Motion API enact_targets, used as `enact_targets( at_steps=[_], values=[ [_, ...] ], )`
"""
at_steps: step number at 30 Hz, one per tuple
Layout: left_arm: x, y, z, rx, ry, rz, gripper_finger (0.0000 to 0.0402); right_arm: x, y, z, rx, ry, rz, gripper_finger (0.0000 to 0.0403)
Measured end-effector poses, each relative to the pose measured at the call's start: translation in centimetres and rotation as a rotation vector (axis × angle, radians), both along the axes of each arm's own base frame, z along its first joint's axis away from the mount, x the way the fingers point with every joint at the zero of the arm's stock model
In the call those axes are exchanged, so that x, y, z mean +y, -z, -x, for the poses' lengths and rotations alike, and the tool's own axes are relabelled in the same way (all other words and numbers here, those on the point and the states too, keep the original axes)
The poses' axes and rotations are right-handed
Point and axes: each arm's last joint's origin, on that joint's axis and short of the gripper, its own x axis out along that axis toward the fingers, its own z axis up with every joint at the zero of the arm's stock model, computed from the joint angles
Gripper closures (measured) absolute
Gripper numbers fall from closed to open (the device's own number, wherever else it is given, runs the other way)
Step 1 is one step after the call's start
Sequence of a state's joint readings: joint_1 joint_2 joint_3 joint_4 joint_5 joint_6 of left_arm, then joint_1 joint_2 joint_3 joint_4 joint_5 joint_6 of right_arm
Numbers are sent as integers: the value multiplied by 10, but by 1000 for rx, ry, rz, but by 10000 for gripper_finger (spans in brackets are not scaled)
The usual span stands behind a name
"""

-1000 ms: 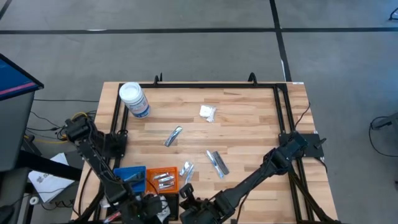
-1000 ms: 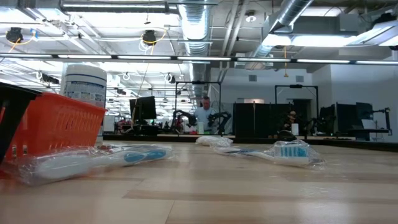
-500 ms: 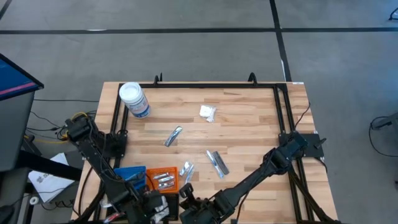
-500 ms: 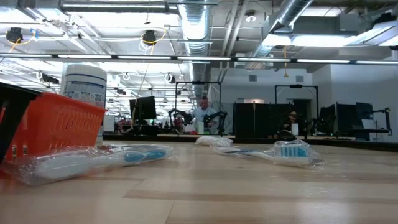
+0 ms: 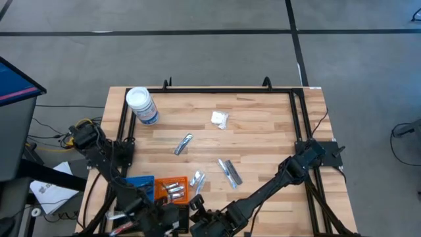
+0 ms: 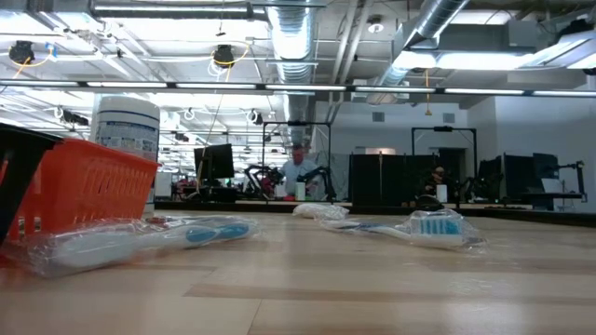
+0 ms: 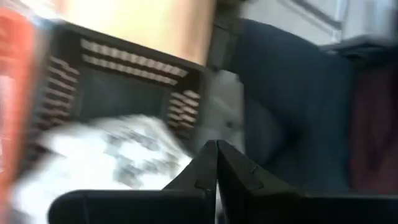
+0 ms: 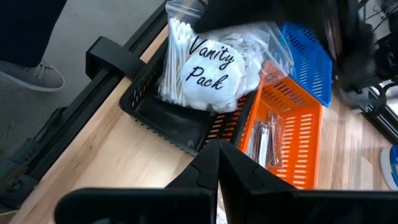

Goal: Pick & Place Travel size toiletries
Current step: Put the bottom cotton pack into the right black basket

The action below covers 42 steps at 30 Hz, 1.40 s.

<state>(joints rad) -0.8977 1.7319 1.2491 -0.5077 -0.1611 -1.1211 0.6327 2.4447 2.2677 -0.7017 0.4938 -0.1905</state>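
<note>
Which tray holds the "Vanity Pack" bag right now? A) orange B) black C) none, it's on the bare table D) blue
B: in the right wrist view the Vanity Pack bag sits in the black tray, beside the orange tray.

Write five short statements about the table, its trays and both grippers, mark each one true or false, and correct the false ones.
1. The white-lidded jar stands near the table's far left corner. True.
2. The orange tray is empty. False: silvery tubes lie in it.
3. The black tray holds a bag printed "Vanity Pack". True.
4. The right gripper is wide open. False: its fingers are shut together, holding nothing.
5. The left gripper is shut on a tube. False: it is shut with nothing between its fingers.
</note>
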Motion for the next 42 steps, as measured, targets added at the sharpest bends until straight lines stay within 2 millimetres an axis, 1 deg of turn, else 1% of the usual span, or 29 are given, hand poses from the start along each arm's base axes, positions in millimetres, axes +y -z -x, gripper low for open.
enact_targets(
  at_steps=[4, 7, 10, 13, 18, 21, 23, 26, 30, 34, 37, 42],
  values=[
    [14, 13, -14, 50, 1, -89, 401, 0, 0, 0, 0, 0, 0, 403],
    [20, 24, -25, 94, 36, -96, 401, 0, 0, 0, 3, 0, 2, 403],
    [20, 38, -29, 164, 74, -86, 401, -1, 1, 1, 18, 0, 13, 403],
    [16, 43, -27, 211, 111, -61, 401, -1, 2, 2, 28, 0, 19, 403],
    [13, 38, -19, 234, 145, -46, 401, -1, 5, 2, 27, -1, 17, 403],
    [14, 39, -12, 292, 177, -71, 401, -2, 6, 2, 30, -5, 13, 403],
    [15, 40, -10, 297, 206, -90, 401, -1, 5, 1, 26, -10, 1, 403],
    [15, 40, -10, 283, 243, -103, 401, -1, 5, 2, 29, -13, 1, 403],
    [16, 39, -12, 269, 249, -117, 401, -1, 5, 2, 30, -13, 1, 403],
    [14, 26, -18, 208, 264, -119, 401, -1, 5, 1, 29, -14, 2, 403],
    [17, 16, -22, 161, 246, -123, 401, -2, 6, 1, 30, -14, 2, 403],
    [26, 19, -26, 171, 252, -165, 401, -2, 6, 1, 30, -13, 2, 403]
  ],
)
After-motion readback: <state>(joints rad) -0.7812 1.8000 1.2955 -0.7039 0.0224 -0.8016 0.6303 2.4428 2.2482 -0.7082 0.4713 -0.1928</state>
